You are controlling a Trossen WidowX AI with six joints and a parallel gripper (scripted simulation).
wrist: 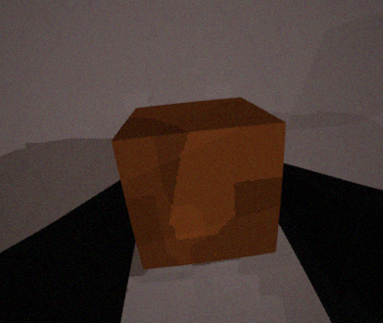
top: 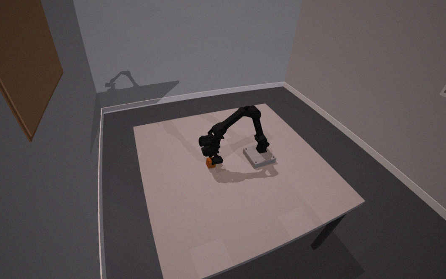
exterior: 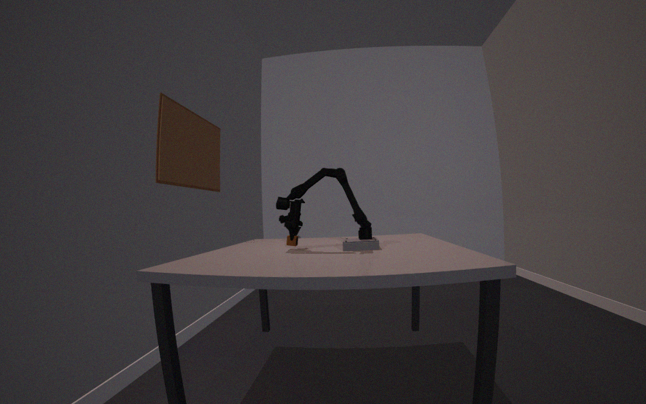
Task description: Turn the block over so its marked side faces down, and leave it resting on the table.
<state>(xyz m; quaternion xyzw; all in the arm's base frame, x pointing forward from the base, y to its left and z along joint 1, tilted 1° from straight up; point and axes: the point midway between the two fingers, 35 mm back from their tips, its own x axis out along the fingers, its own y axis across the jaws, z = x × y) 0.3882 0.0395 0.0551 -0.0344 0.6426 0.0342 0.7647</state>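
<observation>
The orange block is held between the two black fingers of my gripper, which points down and is shut on it. The block hangs a little above the table, with its shadow apart from it in the exterior view. In the wrist view two of its faces show, with shadows across them and no mark that I can make out. The sides under the fingers and the underside are hidden.
The arm's grey base plate stands on the table to the right of the block in the top and exterior views. A brown board hangs on the left wall, beyond the table.
</observation>
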